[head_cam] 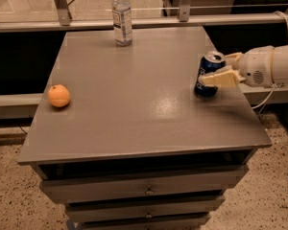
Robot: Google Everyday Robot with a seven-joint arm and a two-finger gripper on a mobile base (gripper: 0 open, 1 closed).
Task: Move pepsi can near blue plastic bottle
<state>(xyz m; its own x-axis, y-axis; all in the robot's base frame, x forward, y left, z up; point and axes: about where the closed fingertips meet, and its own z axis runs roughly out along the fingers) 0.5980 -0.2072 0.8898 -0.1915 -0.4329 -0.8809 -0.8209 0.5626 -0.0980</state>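
At frame right the hand (214, 70) is clasping the can (208, 65) on the counter (134, 109); carrying it to the bottle (121, 16), upper left, is remaining.

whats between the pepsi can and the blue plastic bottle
Bare table from pepsi can to blue plastic bottle, camera view; claw at the can.

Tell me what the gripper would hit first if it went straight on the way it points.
The pepsi can: the gripper, at the right edge of the table and pointing left, is right up against it. Beyond the can the line looks free, though depth is hard to judge.
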